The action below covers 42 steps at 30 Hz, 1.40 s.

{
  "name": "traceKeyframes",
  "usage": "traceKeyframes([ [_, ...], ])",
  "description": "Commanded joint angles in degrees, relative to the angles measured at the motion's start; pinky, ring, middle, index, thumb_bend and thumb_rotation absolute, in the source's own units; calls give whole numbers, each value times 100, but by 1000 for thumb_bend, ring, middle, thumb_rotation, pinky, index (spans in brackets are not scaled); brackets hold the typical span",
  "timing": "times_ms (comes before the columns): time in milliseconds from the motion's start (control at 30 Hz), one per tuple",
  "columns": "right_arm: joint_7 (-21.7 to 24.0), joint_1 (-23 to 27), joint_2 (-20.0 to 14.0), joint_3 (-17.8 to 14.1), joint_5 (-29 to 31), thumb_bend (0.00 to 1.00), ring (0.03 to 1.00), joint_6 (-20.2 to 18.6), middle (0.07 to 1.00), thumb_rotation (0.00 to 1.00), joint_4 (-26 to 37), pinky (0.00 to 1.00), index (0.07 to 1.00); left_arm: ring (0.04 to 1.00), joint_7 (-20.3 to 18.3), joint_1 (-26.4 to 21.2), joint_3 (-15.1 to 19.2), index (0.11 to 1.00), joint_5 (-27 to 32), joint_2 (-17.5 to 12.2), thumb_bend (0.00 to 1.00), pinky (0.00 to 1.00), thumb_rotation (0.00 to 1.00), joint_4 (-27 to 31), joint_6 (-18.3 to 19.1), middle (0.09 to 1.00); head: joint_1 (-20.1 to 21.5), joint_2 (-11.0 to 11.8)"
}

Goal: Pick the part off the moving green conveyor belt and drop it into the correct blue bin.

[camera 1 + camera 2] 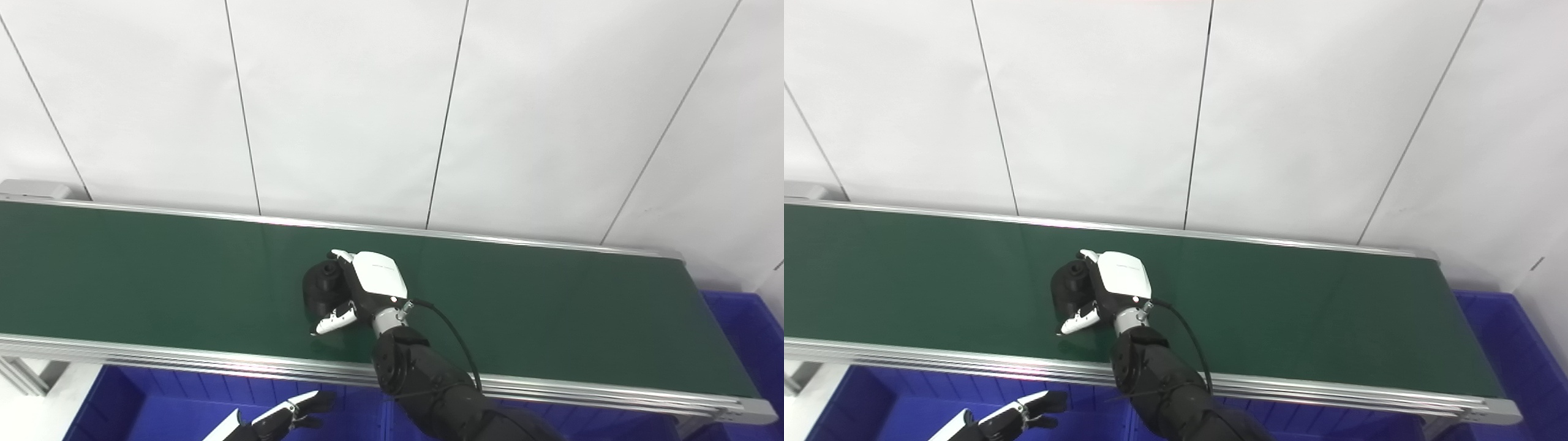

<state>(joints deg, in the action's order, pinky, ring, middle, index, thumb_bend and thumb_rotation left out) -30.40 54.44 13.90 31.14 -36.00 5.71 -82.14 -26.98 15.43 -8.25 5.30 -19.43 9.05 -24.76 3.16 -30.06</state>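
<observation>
A black rounded part (321, 286) rests on the green conveyor belt (153, 275) near its middle. My right hand (367, 285) lies on the belt just right of the part, its fingers curled over the part's top and its thumb against the near side. The part still touches the belt. My left hand (288, 415) hangs low at the bottom edge, over a blue bin (159, 410), fingers stretched out and holding nothing.
Blue bins stand below the belt's near edge, and another blue bin (750, 343) sits past the belt's right end. Metal rails (184, 361) border the belt. A white panelled wall rises behind.
</observation>
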Motion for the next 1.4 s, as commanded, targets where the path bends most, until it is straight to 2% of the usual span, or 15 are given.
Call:
traceKeyframes([
  [0,-168,349,155,27,-6,922,775,-134,816,250,43,706,825,900,40,37,14,895,115,-88,539,835,605,243,-157,916,-36,-9],
  [67,-209,340,178,39,-8,915,736,-152,777,223,32,675,799,901,49,81,27,896,91,-109,542,837,607,326,-126,916,-65,-15],
  [133,-197,324,194,13,31,896,673,-125,699,142,26,631,732,901,59,110,40,896,74,-131,548,838,614,380,-100,917,-67,-23],
  [300,-4,286,236,-57,163,854,602,-129,626,15,-4,563,602,900,65,140,68,896,174,-204,567,841,624,478,5,918,-70,-39],
  [333,-8,274,236,-26,147,786,586,-137,601,6,-10,541,569,900,62,141,67,896,209,-217,570,842,625,492,26,919,-71,-54],
  [400,-22,241,233,13,133,573,526,-136,519,0,-20,466,494,905,46,134,57,901,298,-248,575,851,617,504,62,924,-71,-56],
  [600,78,150,181,145,89,521,452,-115,498,0,-42,388,498,903,49,49,106,897,446,-311,597,856,616,605,231,916,-61,-57],
  [833,-140,-59,59,390,-10,496,478,-38,520,0,-47,356,540,891,41,-66,229,889,698,-337,591,846,602,683,277,909,-26,-99],
  [1100,-438,-115,1,411,20,494,472,76,518,0,-26,349,554,894,11,-146,226,891,695,-325,613,849,647,620,276,911,7,-84],
  [1367,-695,-4,-124,306,128,499,483,192,516,0,25,381,515,892,-30,-300,193,888,728,-301,627,845,640,412,328,909,235,-23],
])
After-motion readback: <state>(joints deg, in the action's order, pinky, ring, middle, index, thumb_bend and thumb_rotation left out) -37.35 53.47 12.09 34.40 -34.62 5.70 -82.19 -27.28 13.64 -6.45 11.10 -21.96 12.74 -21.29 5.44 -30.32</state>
